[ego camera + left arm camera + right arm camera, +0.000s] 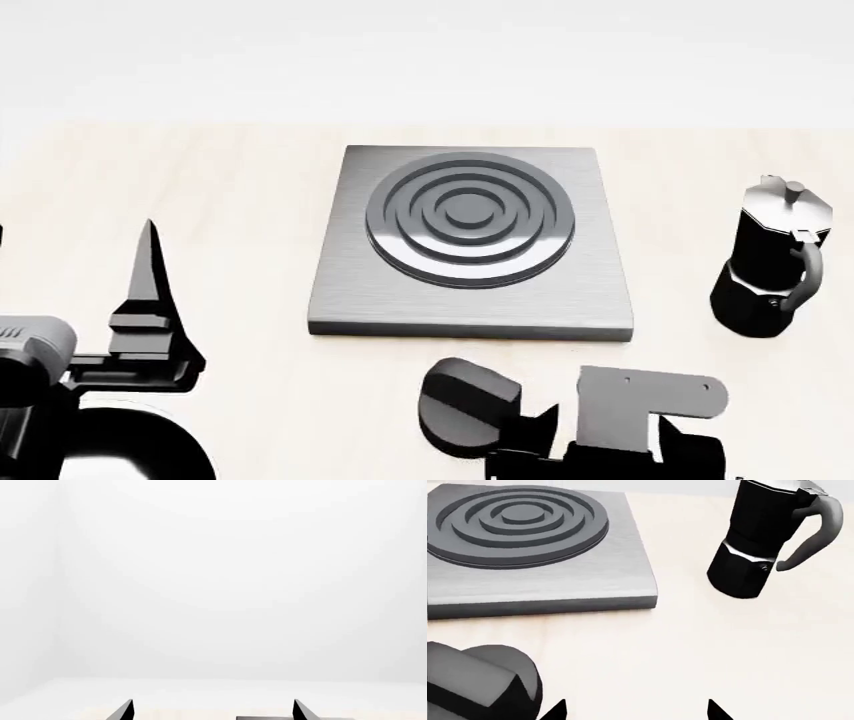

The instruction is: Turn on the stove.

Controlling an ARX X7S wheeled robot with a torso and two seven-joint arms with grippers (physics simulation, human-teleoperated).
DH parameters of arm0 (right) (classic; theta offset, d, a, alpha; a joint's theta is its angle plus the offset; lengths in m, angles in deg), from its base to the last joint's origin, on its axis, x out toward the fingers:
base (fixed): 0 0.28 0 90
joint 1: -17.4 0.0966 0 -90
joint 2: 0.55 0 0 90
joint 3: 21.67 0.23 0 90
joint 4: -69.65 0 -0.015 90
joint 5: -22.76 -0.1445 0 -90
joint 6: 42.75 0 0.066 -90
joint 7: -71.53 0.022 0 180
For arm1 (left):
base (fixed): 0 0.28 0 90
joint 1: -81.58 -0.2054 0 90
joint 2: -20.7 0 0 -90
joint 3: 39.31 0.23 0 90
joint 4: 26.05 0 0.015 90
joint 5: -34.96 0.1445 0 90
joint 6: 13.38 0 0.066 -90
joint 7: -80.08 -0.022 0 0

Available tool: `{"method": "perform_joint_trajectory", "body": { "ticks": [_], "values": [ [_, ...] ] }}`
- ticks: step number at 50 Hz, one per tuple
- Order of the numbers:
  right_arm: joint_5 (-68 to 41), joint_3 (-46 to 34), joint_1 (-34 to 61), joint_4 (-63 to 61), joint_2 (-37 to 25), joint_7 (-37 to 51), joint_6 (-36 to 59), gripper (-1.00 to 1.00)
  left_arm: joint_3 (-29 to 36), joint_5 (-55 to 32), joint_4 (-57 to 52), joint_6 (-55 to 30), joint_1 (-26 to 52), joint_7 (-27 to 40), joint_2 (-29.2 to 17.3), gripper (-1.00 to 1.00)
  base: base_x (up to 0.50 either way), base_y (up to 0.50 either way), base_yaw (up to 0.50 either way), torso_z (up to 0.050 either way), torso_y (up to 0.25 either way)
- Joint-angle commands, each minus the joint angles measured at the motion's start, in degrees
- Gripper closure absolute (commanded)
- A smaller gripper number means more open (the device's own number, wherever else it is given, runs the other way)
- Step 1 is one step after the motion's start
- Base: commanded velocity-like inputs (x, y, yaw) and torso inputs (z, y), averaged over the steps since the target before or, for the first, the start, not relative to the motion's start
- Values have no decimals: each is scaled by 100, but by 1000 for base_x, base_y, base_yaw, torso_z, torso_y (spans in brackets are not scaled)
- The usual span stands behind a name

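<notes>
The stove (470,240) is a square brushed-grey slab with a dark ringed burner (470,218), lying mid-table. Its round black knob (465,403) sits on the table just in front of the slab. In the right wrist view the slab (560,580) is ahead and the knob (480,682) is off to one side of the fingertips. My right gripper (635,711) (603,432) is open, empty and just right of the knob, not touching it. My left gripper (212,711) (150,300) hovers open left of the slab, and a sliver of the stove (293,718) shows at the frame's edge.
A black faceted moka pot (771,262) (760,540) stands upright to the right of the stove. A glossy black rounded object (134,452) lies at the near left, partly hidden by my left arm. Pale tabletop (240,200) surrounds the slab, with a white wall behind.
</notes>
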Motion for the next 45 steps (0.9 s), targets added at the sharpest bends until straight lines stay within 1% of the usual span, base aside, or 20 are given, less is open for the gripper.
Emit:
{"method": "perform_joint_trajectory", "body": {
  "ticks": [1,5,7,10,18,38,45],
  "values": [
    [-89,428,-210,-328,-43,361,-39,-100,7,-23,18,-7,23,12,-16,-100,0,0,0,0,0],
    [-110,419,-258,-542,-74,391,-1,-100,11,-31,22,1,17,27,-8,-100,0,0,0,0,0],
    [-48,345,-339,-652,-106,333,-214,-100,-2,-63,13,-9,18,30,-4,-100,0,0,0,0,0],
    [-184,371,-402,-1037,-138,314,-72,-100,25,-25,22,18,13,20,-27,-100,0,0,0,0,0],
    [-122,206,-428,-1839,-277,541,284,-100,37,-36,-7,7,16,34,-46,-100,0,0,0,0,0],
    [39,-173,-336,-2622,-457,751,604,-100,65,-53,75,67,28,34,-52,-100,0,0,0,0,0],
    [128,-314,-306,-2778,-519,779,580,-100,50,-97,17,16,46,63,-67,-100,0,0,0,0,0]
  ]
}}
